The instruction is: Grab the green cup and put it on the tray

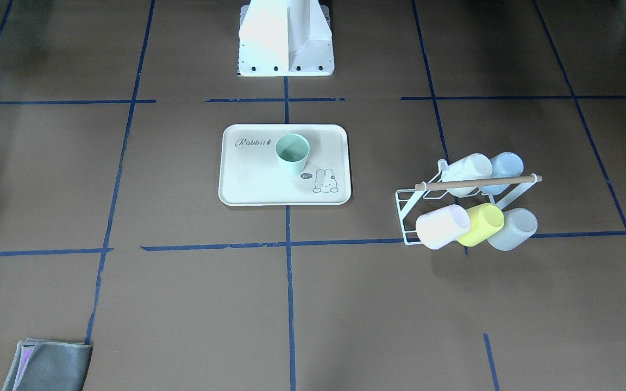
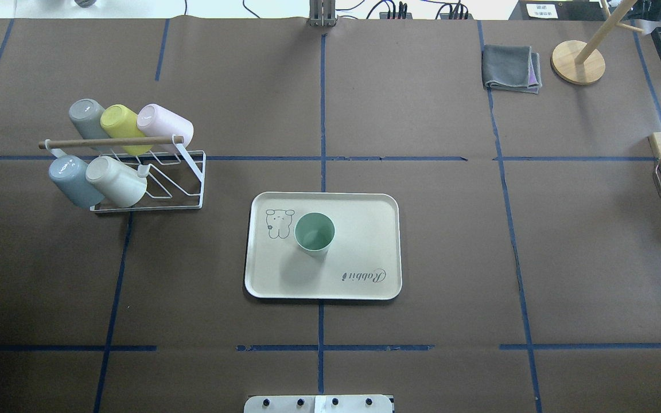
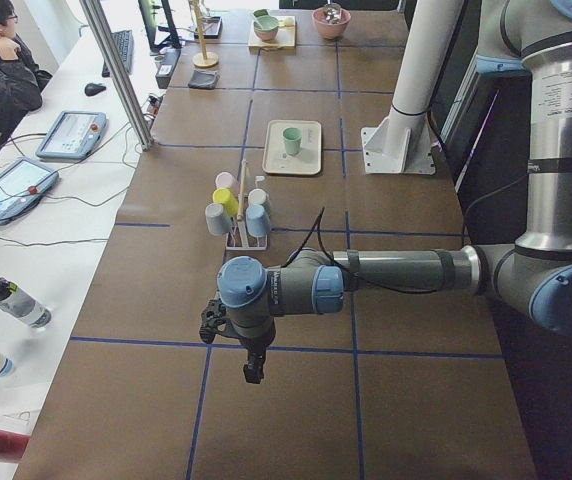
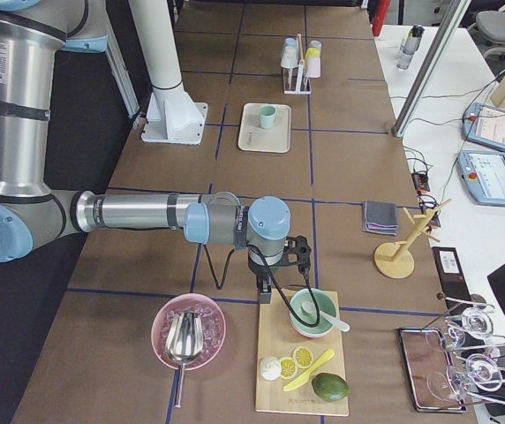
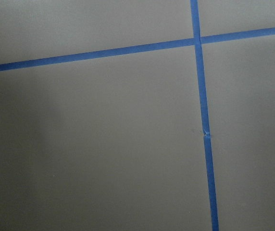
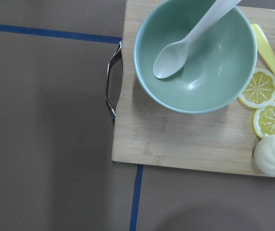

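Nearest the robot base, overhead view: one tray, cream, with a raised rim. "Rabbit" is lettered at its 5 o'clock corner and a rabbit is drawn at 10 o'clock. One green cup stands upright on the tray, just off centre, mouth up. Farther out, at 10 o'clock from the tray: one wire rack with five cups tipped on it, grey, yellow, pink, blue and cream. Far off at 1 o'clock: one folded grey cloth. Two grippers, both well apart from the tray: left gripper hangs over the table cover, right gripper by a board. Both show in side views only, so I cannot tell their finger spread.
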Robot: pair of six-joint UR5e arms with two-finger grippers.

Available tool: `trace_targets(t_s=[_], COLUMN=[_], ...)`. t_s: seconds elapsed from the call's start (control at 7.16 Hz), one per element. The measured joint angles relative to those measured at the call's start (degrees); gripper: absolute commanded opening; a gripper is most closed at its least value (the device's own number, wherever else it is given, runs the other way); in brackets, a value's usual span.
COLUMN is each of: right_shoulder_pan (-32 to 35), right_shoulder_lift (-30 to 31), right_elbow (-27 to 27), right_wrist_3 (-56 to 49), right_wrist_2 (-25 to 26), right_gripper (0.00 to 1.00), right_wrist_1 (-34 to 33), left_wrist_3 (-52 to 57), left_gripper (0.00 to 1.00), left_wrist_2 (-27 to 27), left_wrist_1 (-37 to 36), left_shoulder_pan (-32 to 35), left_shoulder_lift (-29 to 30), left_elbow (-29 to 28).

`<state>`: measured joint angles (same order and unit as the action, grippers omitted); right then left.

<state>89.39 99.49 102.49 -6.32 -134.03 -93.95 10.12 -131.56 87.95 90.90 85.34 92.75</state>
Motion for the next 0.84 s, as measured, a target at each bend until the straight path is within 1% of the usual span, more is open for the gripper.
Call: trace_targets(t_s=[0.84], right_shoulder_pan=[-0.5], right_shoulder_lift=[-0.2], right_elbow=[0.4], right_wrist_3=[1.0], right_wrist_2=[0.0], right_gripper=[0.99], right_wrist_1=[0.3], left_wrist_3=[0.1], left_gripper=[1.00], left_wrist_2=[-0.1], left_wrist_1=[0.0], left_shoulder_pan=[-0.1], left_shoulder_lift=[-0.2], left_elbow=[-0.1])
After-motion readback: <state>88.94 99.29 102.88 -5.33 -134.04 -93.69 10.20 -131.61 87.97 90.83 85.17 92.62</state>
